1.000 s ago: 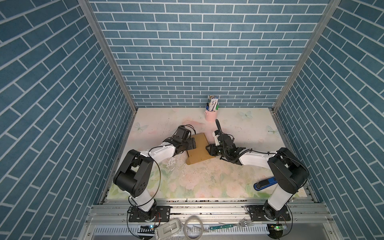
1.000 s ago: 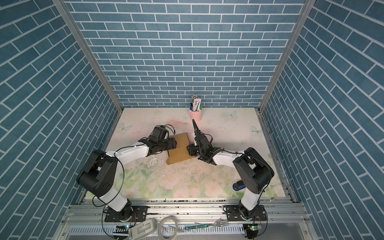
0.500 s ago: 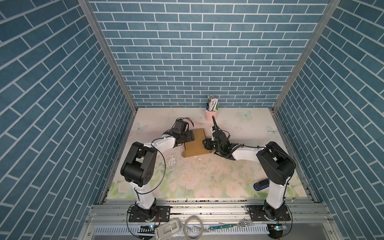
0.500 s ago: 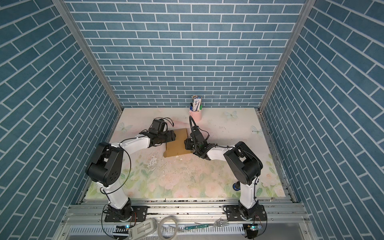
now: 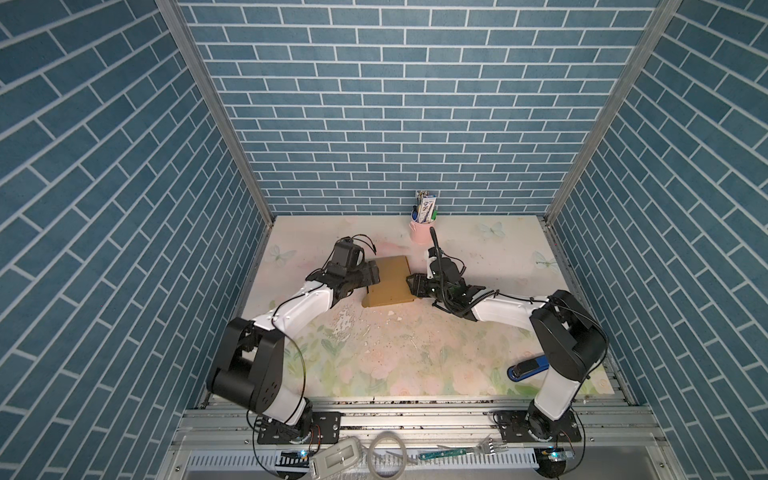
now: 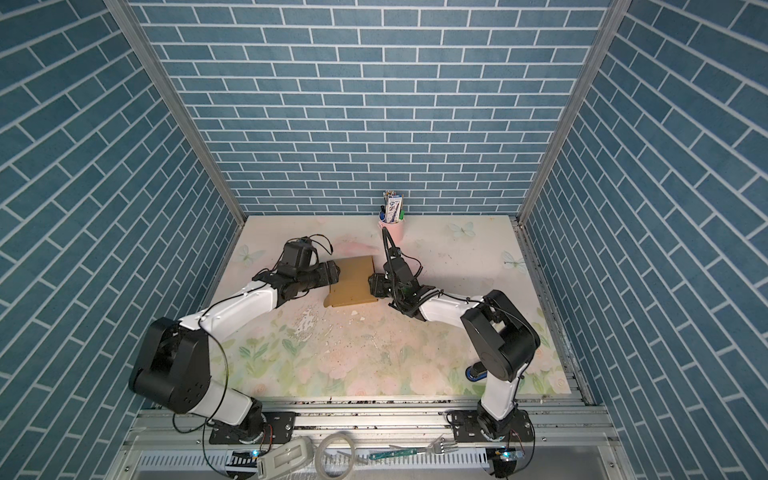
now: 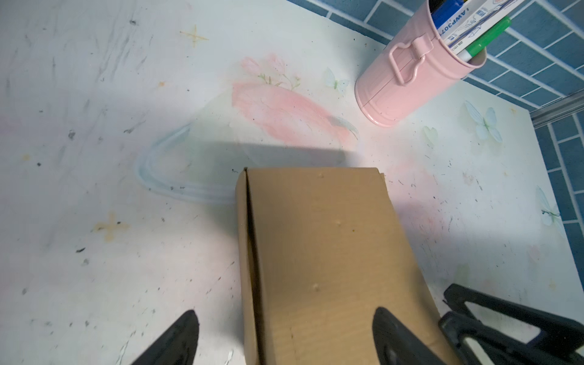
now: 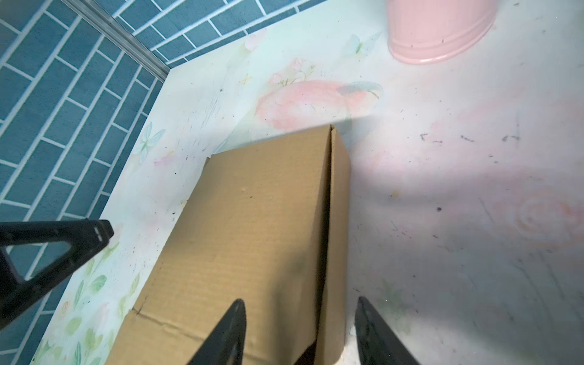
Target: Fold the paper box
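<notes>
Enclosure: back wall (image 5: 395,104) + 2 side walls (image 5: 104,208), all blue brick pattern w/ white joints. Alu posts (image 5: 219,112) at both rear corners. Table mat (image 5: 415,357) is a pale floral print w/ butterflies and pink blotches — scuffed, dark specks, white scrapes left of centre. Alu rail (image 5: 415,419) runs along the front edge. Light is even, from overhead — soft shadows on the mat.

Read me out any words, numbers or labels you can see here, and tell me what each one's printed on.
"1AWP307" (first character unsure, the rest cut off): on the white pack standing in the pink cup.
Smaller print on that pack: too blurred to read.
paper box: no print showing.
</notes>
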Controlling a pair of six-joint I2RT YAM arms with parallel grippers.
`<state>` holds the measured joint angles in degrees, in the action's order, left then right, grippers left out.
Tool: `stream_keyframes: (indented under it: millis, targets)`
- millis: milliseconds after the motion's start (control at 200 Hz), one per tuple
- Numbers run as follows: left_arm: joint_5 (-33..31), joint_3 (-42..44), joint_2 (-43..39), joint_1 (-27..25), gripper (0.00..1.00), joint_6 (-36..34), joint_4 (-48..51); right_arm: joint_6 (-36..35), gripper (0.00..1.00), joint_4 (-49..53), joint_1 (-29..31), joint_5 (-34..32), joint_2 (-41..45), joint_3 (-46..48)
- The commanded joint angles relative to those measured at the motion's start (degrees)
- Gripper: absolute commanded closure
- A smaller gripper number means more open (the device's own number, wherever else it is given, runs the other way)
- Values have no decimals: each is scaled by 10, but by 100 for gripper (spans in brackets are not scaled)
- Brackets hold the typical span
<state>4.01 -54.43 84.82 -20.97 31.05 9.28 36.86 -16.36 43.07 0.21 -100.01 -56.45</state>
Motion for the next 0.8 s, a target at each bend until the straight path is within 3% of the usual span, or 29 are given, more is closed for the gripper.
stream_keyframes:
  millis: [0,365,795]
  targets:
    - [7,46,-27,1,12,23,20,-23,43,41,-1,-2,32,15]
    - [58,101,-55,-19,17,73,-22,6,48,31,12,33,37,40]
    - [66,112,-37,-36,20,91,-59,47,58,14,29,45,30,43]
